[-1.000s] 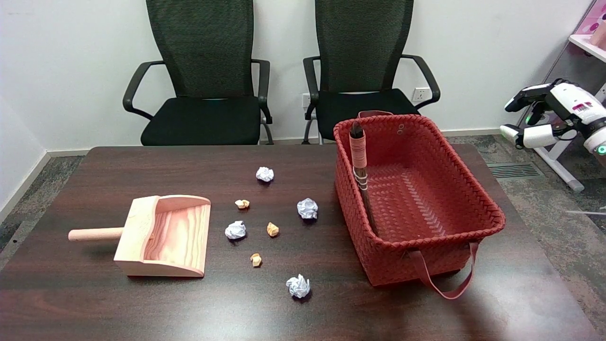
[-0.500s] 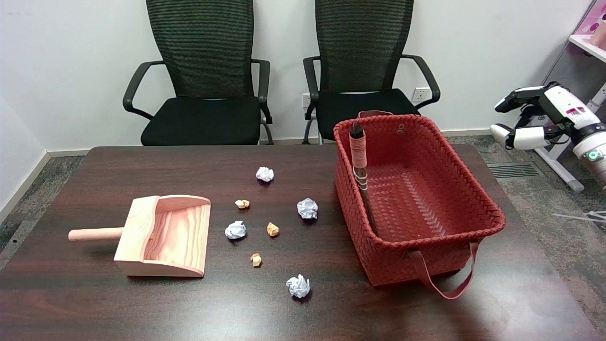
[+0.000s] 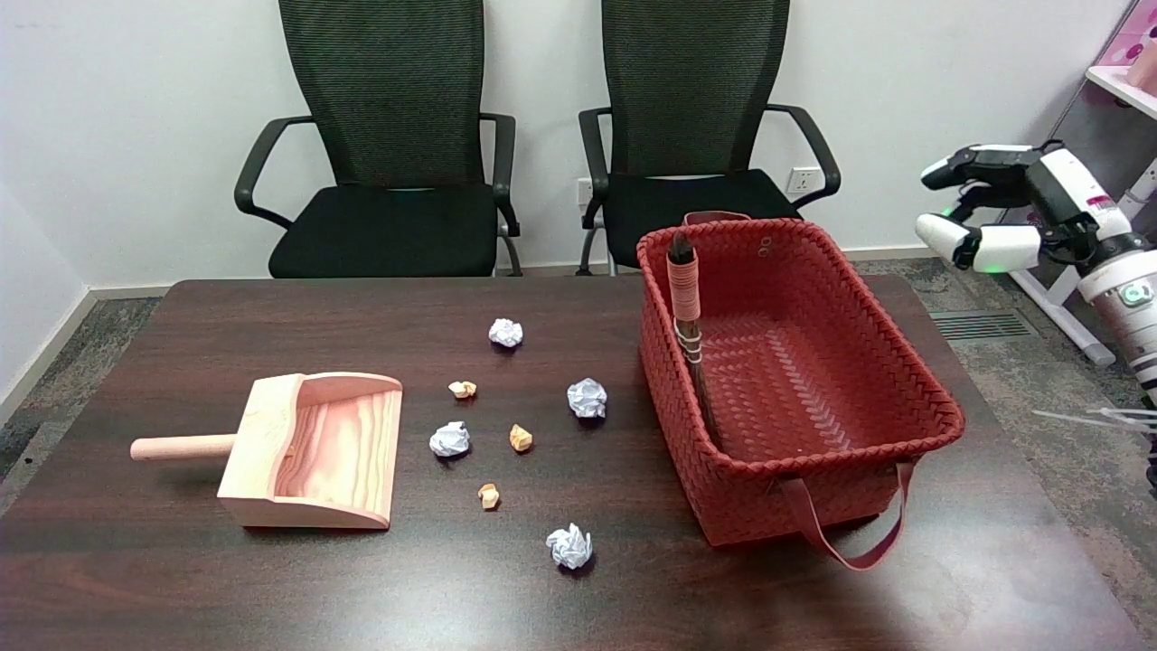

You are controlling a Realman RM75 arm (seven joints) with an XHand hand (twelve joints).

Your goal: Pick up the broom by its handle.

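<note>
The broom leans against the left inner wall of the red basket at centre right. The right hand, fingers spread and holding nothing, hangs at the upper right, well apart from it.

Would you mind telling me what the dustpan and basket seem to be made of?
The dustpan looks like pale unfinished wood, with visible grain. The basket looks like woven red strips, perhaps plastic or faux leather, with a faint sheen; which one is unclear.

Two black mesh chairs (white wall behind)
</note>
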